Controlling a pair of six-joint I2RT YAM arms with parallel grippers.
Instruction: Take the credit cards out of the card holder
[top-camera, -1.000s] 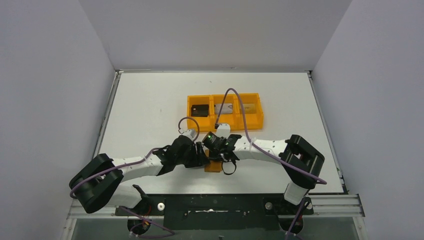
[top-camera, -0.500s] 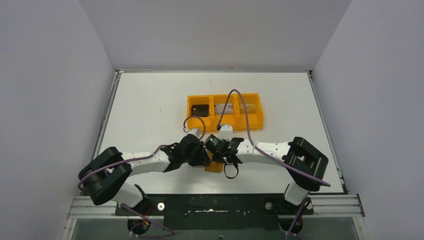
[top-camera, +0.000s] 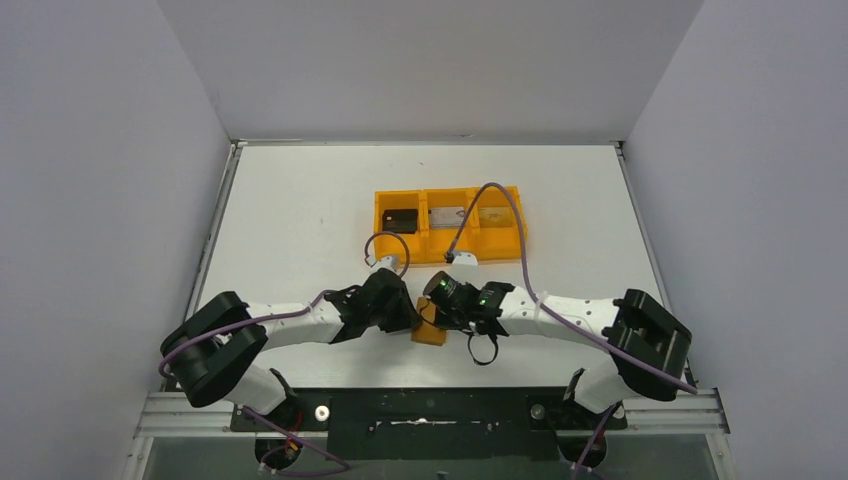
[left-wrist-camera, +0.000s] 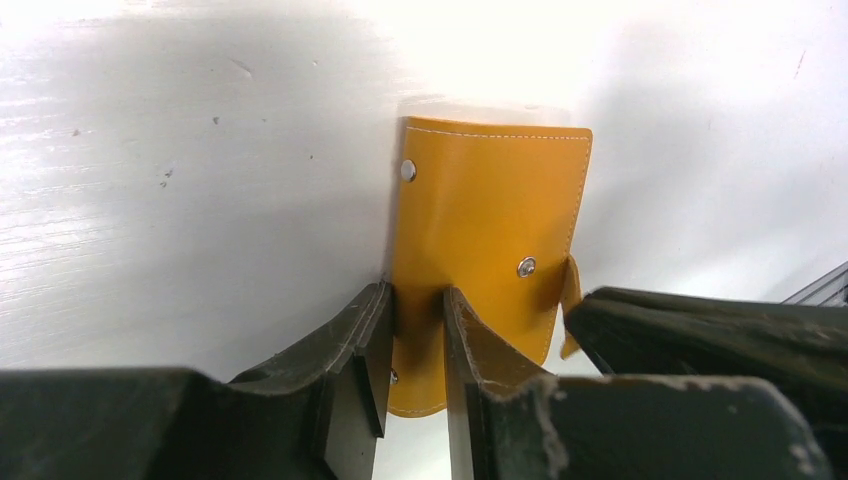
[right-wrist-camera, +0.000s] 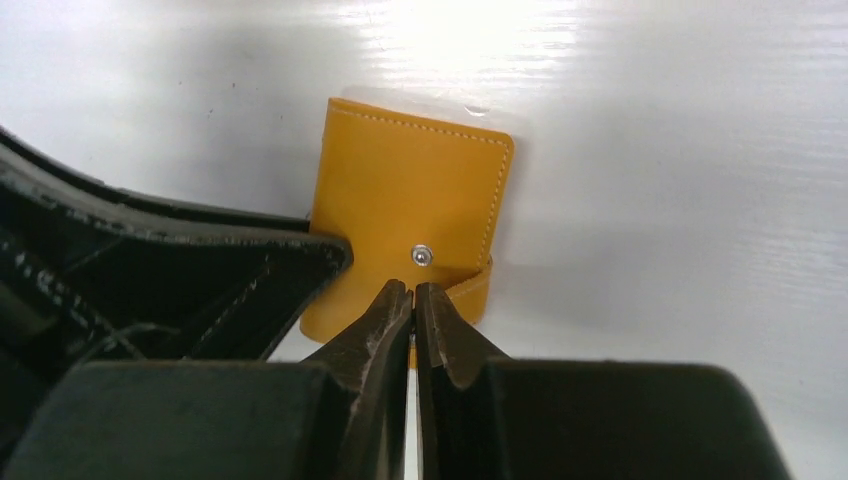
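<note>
The card holder (top-camera: 430, 334), a tan-orange snap wallet, lies folded shut near the table's front edge between both arms. My left gripper (left-wrist-camera: 417, 295) has narrowed onto its left side, leather (left-wrist-camera: 490, 200) filling the gap between the fingers. My right gripper (right-wrist-camera: 413, 290) is shut on the closing strap (right-wrist-camera: 475, 285) just under the snap (right-wrist-camera: 423, 255). The wallet face (right-wrist-camera: 410, 190) shows no card. Three credit cards lie in the orange tray: a dark one (top-camera: 400, 219), a silvery one (top-camera: 447, 215), a yellowish one (top-camera: 493, 214).
The orange three-compartment tray (top-camera: 450, 255) stands mid-table behind the grippers. A purple cable (top-camera: 500, 200) arcs over its right part. White walls close in the table on three sides. The black rail (top-camera: 430, 405) runs in front of the wallet's near side.
The right gripper has shut on the strap and its arm has swung rightward. The left gripper has narrowed onto the wallet and its arm has shifted slightly forward.
</note>
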